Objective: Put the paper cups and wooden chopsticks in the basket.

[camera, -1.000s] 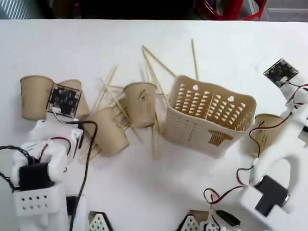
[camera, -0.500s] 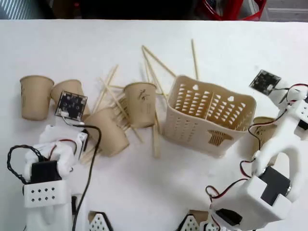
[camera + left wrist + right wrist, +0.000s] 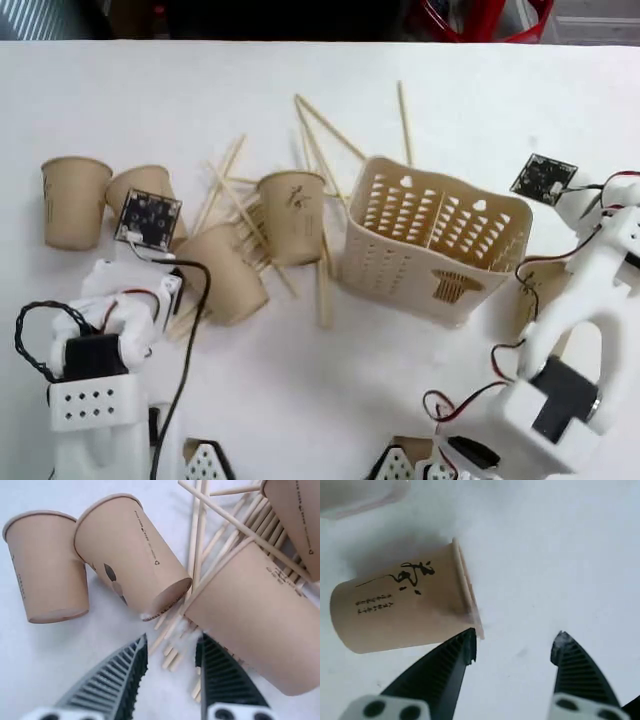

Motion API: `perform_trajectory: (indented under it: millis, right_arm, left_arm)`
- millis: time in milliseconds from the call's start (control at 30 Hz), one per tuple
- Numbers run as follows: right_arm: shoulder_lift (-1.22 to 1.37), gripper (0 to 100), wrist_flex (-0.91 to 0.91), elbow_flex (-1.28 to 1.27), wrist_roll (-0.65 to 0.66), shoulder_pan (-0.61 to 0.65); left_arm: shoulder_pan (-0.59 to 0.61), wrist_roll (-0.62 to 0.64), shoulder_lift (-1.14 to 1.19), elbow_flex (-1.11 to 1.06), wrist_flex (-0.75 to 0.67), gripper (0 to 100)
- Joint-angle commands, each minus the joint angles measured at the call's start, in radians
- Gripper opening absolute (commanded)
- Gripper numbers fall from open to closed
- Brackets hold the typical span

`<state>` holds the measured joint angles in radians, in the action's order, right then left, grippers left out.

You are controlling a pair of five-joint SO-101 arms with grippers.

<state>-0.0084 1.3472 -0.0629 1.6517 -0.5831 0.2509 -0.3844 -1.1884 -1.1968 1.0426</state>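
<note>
Left gripper [image 3: 172, 642]: jaws wide, low over table [image 3: 50, 655], just short of paper cups [image 3: 132, 555] and chopsticks [image 3: 196, 540].
Right gripper [image 3: 515, 636]: jaws wide, one finger beside rim of cup [image 3: 400, 605] lying sideways.
Basket [image 3: 400, 265]: upright, mid-table.

Tan paper cups [image 3: 72, 200] — cream slotted basket [image 3: 400, 265], white table [image 3: 300, 400].

white table [image 3: 300, 380] | red rounded object [image 3: 470, 25] past its far edge
</note>
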Motion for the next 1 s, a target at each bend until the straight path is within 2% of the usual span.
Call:
perform_trajectory:
  millis: [0,200,467,867,967]
  right_arm:
    - [-0.102,24.4,0.074,0.04,0.017,-0.004]
    - [-0.156,24.4,0.13,-0.058,0.064,0.016]
    - [-0.154,24.6,-0.183,-0.287,0.049,0.03]
    - [-0.119,24.4,-0.194,-0.299,0.051,0.027]
    - [-0.054,24.1,-0.194,-0.295,0.097,0.012]
  left_arm:
    - [0.004,-0.005,-0.015,0.006,-0.021,17]
    - [0.004,-0.005,-0.015,0.006,-0.02,17]
    - [0.004,-0.005,-0.015,-0.005,-0.02,17]
    - [0.004,-0.005,-0.018,-0.005,-0.02,17]
    - [0.004,-0.005,-0.018,-0.005,-0.02,17]
